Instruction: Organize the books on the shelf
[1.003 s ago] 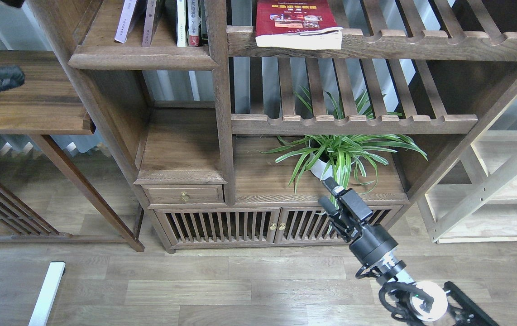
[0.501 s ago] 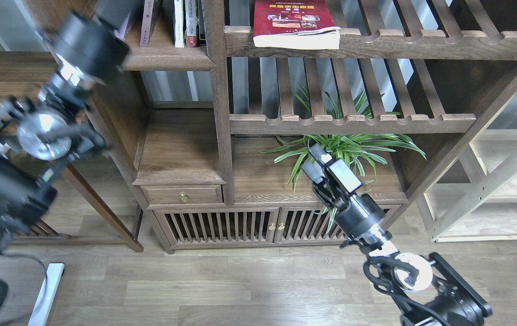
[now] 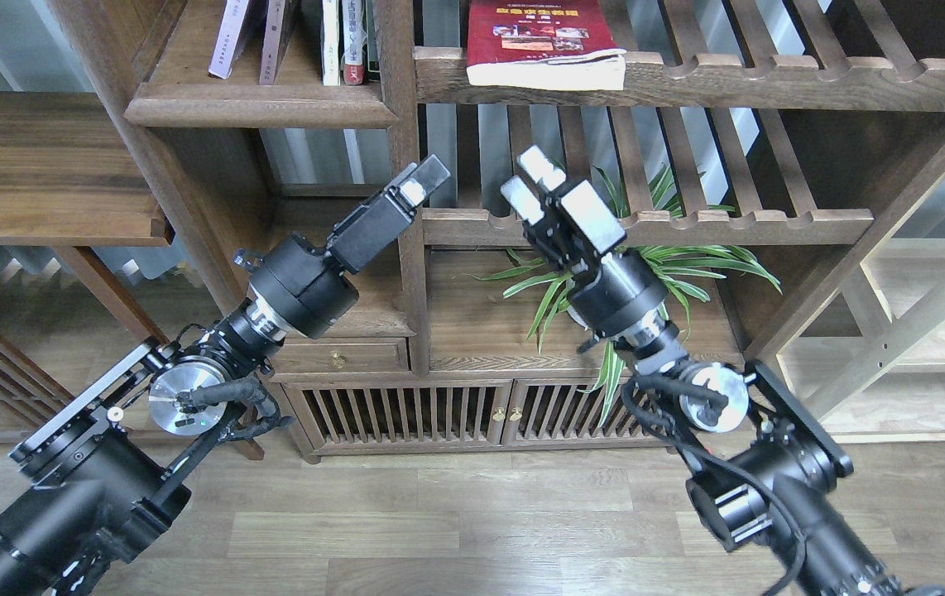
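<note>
Several books stand upright on the shelf [image 3: 257,103], a solid dark board with a moulded front edge at the upper left: a pale lilac book [image 3: 232,37], a maroon book [image 3: 274,37] and white-spined books [image 3: 340,41]. A red book with a yellow title [image 3: 547,41] lies flat on the upper slatted rack [image 3: 770,83], sticking out past its front rail. My left gripper [image 3: 423,178] points up and to the right, below the shelf and in front of the upright post; its fingers cannot be told apart. My right gripper [image 3: 526,180] is open and empty, below the red book.
A lower slatted rack [image 3: 729,225] runs behind my right gripper. A potted spider plant [image 3: 630,277] stands on the low cabinet [image 3: 481,331] behind my right wrist. A dark side table [image 3: 42,174] is at the left, and a pale wooden shelving unit [image 3: 919,331] at the right.
My left arm has swung down from the upper left and now reaches up at the centre. My right gripper has risen up and to the left, from the cabinet front to the lower slatted rack.
</note>
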Robot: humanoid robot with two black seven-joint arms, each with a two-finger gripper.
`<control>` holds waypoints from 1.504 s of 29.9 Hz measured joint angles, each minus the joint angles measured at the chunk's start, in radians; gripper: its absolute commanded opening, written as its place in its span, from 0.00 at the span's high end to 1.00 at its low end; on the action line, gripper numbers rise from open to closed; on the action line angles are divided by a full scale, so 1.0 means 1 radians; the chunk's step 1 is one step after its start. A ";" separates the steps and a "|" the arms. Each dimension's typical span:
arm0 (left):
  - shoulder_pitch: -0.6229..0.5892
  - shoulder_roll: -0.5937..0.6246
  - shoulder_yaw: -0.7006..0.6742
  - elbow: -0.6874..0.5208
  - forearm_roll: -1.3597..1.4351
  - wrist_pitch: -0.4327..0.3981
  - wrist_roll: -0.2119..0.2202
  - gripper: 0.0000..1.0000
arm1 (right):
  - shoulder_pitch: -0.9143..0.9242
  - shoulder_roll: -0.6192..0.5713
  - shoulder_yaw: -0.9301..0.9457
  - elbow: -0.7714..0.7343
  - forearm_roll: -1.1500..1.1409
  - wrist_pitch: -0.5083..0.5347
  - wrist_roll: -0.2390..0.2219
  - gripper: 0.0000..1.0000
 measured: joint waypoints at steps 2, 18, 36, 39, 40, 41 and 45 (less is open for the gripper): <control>0.000 0.004 -0.018 0.007 0.019 0.000 0.000 0.03 | 0.012 0.004 0.001 -0.003 0.002 -0.027 0.001 0.05; 0.018 0.005 -0.031 0.011 0.041 0.000 0.000 0.03 | 0.103 0.012 0.059 -0.024 0.008 -0.260 0.000 0.08; 0.025 -0.006 -0.017 0.010 0.040 0.000 0.000 0.01 | 0.212 0.013 0.083 -0.026 0.111 -0.456 0.000 0.14; 0.031 -0.006 -0.015 0.011 0.040 0.000 0.000 0.01 | 0.230 0.008 0.087 -0.026 0.132 -0.476 0.000 0.18; 0.033 -0.006 -0.014 0.012 0.040 0.000 0.000 0.01 | 0.231 0.006 0.090 -0.027 0.135 -0.489 0.000 0.18; 0.033 -0.006 -0.012 0.012 0.040 0.000 0.000 0.01 | 0.232 0.005 0.096 -0.028 0.137 -0.508 0.000 0.21; 0.034 -0.006 -0.005 0.013 0.041 0.000 0.000 0.01 | 0.234 0.000 0.125 -0.028 0.141 -0.580 0.000 0.33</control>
